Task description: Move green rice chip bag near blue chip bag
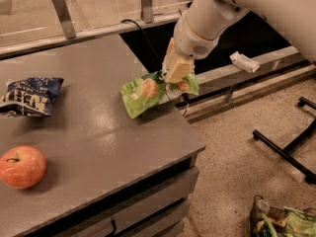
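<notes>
Over at the right edge of the grey table (98,137), hanging from the white arm (212,14): green rice chip bag (143,93), pinched at its right end, tilted, seemingly clear of the top, presumably for carrying leftward. Well apart at far left, lying flat: blue chip bag (29,97). Front-left, apple (22,166). Clamped tight on the pouch, gripper (177,78).

green rice chip bag (147,92): light green, with round tan crisps pictured
blue chip bag (30,97): dark blue, with large white block letters
apple (22,166): red-orange, with yellowish patches
gripper (177,76): tan fingers, pinching the green bag's 2 o'clock edge
arm (210,16): cream-white
table (103,142): plain grey
floor (232,172): speckled beige
</notes>
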`<state>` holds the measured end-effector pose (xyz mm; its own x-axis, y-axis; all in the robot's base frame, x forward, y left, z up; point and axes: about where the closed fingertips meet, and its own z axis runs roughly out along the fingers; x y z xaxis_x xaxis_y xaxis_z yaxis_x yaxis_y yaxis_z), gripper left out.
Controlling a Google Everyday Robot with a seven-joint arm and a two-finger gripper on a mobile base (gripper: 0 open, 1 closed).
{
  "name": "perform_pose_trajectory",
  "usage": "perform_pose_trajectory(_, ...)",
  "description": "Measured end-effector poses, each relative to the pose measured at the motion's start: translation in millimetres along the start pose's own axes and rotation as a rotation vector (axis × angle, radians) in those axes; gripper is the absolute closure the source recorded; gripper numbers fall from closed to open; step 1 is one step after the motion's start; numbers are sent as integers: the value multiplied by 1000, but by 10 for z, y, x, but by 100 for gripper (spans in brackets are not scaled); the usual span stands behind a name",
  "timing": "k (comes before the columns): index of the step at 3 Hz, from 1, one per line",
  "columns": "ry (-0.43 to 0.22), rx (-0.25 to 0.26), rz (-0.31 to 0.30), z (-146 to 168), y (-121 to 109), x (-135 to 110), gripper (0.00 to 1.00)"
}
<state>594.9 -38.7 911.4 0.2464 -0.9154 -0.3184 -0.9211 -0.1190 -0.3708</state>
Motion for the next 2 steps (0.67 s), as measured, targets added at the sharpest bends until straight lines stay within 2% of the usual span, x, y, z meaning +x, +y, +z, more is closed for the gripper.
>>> perform_pose_trajectory(1, -33, 85, -50, -28, -226, -140, 100)
perform_pose_trajectory(2, -28, 150, -96, -49, -417, -229, 100)
